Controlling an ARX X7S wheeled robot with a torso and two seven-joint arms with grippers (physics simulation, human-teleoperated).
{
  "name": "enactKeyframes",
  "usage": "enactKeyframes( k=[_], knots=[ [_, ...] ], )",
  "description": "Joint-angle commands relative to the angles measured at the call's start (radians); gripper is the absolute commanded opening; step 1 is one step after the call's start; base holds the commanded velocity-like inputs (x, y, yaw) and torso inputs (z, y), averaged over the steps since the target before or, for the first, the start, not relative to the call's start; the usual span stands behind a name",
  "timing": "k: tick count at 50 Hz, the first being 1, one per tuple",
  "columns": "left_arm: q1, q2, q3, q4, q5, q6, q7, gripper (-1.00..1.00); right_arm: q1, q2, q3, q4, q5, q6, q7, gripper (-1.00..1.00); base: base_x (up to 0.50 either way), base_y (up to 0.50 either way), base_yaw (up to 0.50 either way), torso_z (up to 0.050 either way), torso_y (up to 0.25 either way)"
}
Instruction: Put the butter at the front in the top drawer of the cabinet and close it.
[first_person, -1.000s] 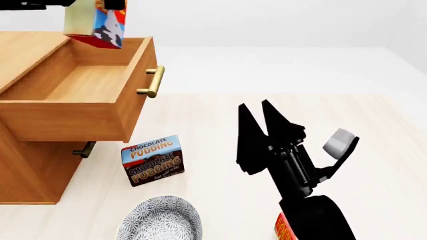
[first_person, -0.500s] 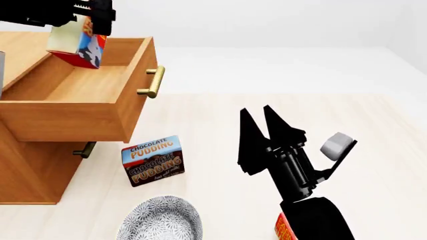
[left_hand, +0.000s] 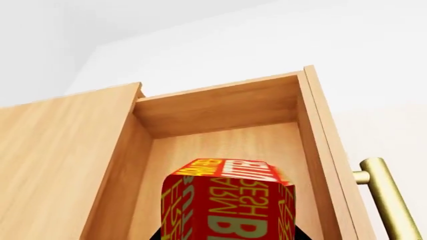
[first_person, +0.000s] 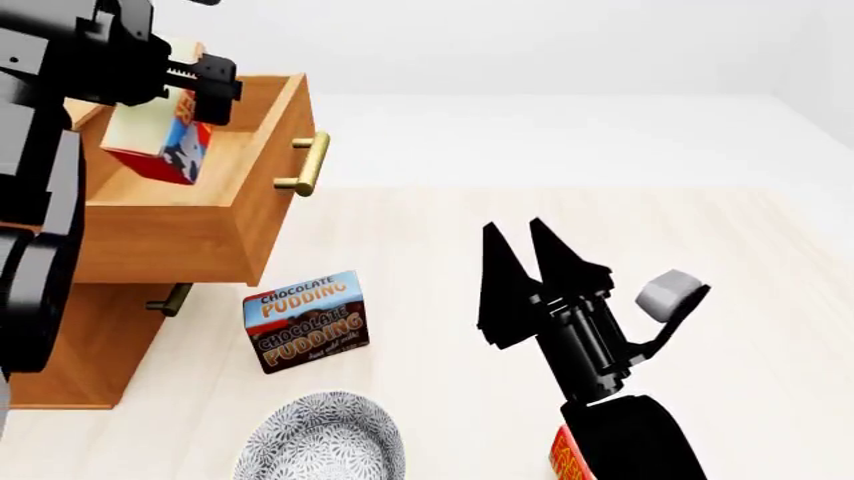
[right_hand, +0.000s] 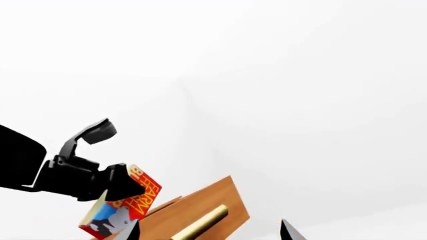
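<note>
Pale wood flooring under white walls holds an orange-brown cabinet (first_person: 80, 345) at the left, its top drawer (first_person: 200, 225) pulled open. Above the drawer's cavity, the left claw (first_person: 180, 80) grips the butter (first_person: 160, 140), a red-and-orange carton with a cow picture, tilted, not yet resting inside. Released from here, it might tumble or strike the drawer wall. Right of the cabinet sits a chocolate pudding box (first_person: 306, 320). Farther right, the right claw (first_person: 518, 235) hangs open and empty.
</note>
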Motion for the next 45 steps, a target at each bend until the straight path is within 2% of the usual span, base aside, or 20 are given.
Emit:
enactKeyframes(
  k=[1,45],
  knots=[
    [-0.004,0.009,-0.026,0.000,0.067,-0.012,-0.033,-1.00,0.007,-0.003,-0.005,0.027,-0.004,-0.006,-0.001,1.00,0.00,0.00,0.00,0.010,0.000],
    [0.067,0.011,-0.043,0.000,0.067,-0.023,-0.082,-1.00,-0.002,0.005,-0.019,0.039,-0.002,-0.025,0.004,1.00,0.00,0.00,0.00,0.000,0.001]
  ],
)
